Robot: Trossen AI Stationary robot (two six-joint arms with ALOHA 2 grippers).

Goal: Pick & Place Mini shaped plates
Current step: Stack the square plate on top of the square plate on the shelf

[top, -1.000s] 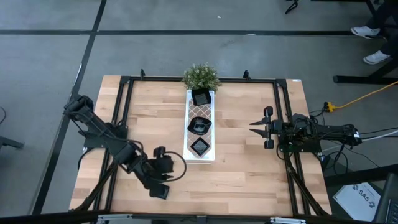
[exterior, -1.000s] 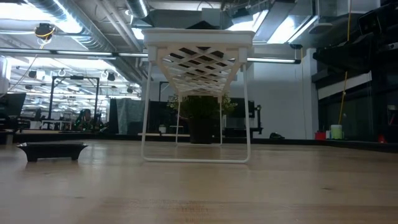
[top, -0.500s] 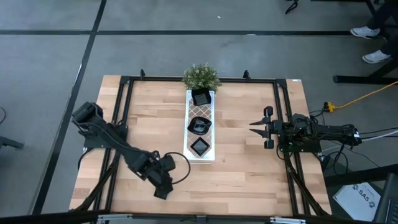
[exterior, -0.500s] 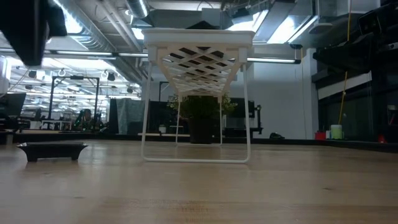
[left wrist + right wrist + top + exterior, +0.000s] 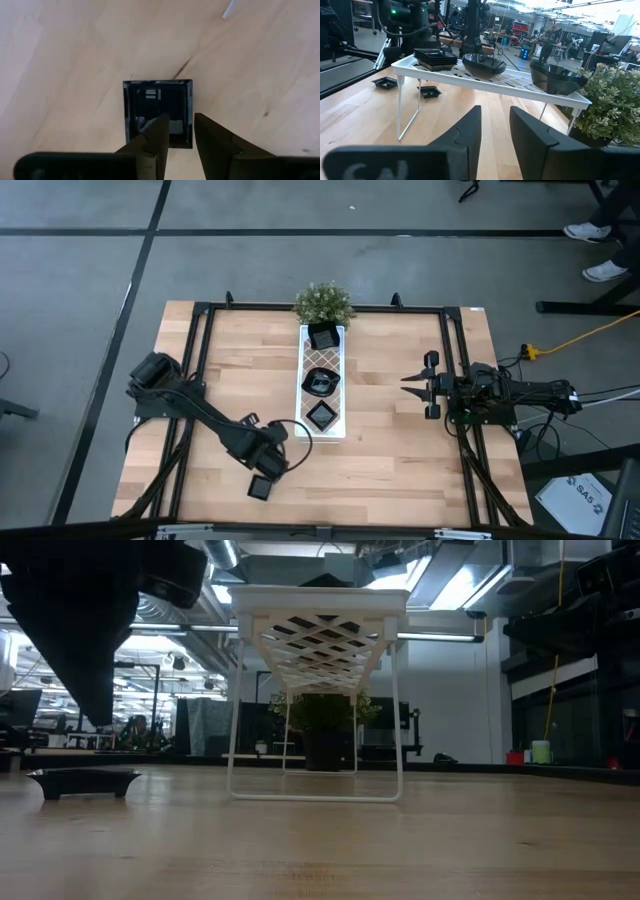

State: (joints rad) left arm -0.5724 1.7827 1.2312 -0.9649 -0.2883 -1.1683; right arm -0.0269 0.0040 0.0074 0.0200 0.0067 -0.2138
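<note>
Down at about 7 o'clock on the table point(image 5: 400, 450), the square plate point(image 5: 158, 113) lies flat under the left gripper point(image 5: 176, 131), fingers narrow and empty. Probably light, stiff, glossy-slick and chippable, so pinching one raised rim edge seems best.
</note>
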